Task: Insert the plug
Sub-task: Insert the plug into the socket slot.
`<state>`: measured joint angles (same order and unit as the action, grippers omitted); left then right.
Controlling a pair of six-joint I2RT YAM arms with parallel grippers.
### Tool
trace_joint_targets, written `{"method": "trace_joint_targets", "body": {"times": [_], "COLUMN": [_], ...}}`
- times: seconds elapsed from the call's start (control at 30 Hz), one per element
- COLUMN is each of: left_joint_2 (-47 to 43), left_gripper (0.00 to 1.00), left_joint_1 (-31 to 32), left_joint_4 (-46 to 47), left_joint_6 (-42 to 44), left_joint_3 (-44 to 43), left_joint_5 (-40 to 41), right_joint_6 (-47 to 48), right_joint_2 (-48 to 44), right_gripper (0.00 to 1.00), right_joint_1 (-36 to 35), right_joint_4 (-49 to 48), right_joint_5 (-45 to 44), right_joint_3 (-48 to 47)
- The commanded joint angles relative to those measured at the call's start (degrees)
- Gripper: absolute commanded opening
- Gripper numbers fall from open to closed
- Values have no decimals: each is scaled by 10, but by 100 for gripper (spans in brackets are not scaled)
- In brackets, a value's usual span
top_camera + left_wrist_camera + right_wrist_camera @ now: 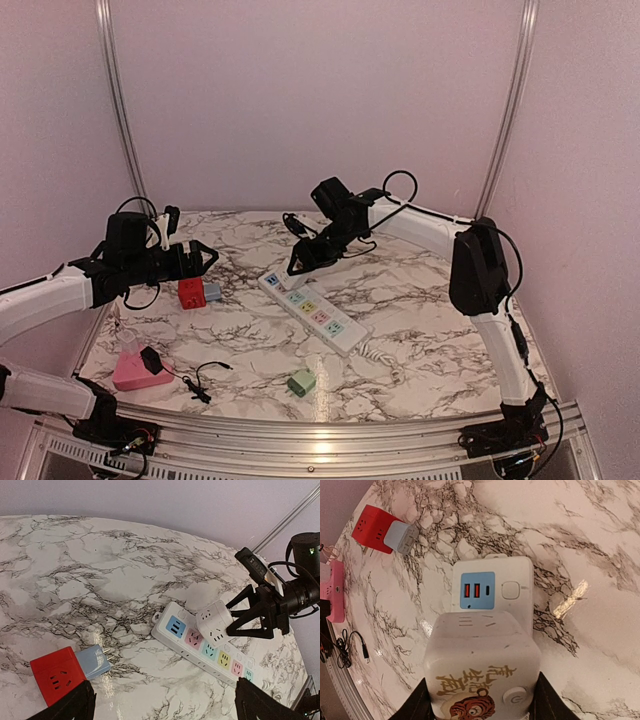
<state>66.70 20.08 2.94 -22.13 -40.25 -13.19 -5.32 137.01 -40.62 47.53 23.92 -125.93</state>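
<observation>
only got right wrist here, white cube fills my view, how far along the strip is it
observer: the left wrist view shows the white cube, held in the right gripper, just past the blue usb panel of the power strip. The pink socket shows partly beside it. I can't tell if the pins are in.
operator: where's the left arm
observer: the left gripper is open, hanging near the red cube, and holds nothing.
operator: anything loose near the front
observer: a small green adapter lies near the front edge, apart from the strip.
</observation>
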Motion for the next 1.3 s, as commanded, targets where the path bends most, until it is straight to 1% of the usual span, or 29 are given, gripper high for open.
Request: {"method": "trace_joint_targets", "body": {"times": [0.0, 0.67, 1.07, 1.27], "left_joint_2": [4, 6, 4, 3], "left_gripper": [99, 99, 99, 99], "left_joint_1": [-4, -7, -7, -7], "left_joint_4": [17, 21, 21, 22], "left_joint_6": [-4, -8, -9, -11], "left_joint_3": [3, 5, 6, 6], "left_joint_5": [-9, -16, -17, -17], "right_joint_6": [2, 4, 3, 11], "right_joint_2": [-26, -30, -51, -29], "right_gripper": [0, 0, 0, 0], "right_joint_1": [-4, -8, -19, -19], "right_joint_4": [6, 18, 16, 27], "right_joint_5": [-8, -22, -29, -50], "right_joint_3": [0, 0, 2, -8]}}
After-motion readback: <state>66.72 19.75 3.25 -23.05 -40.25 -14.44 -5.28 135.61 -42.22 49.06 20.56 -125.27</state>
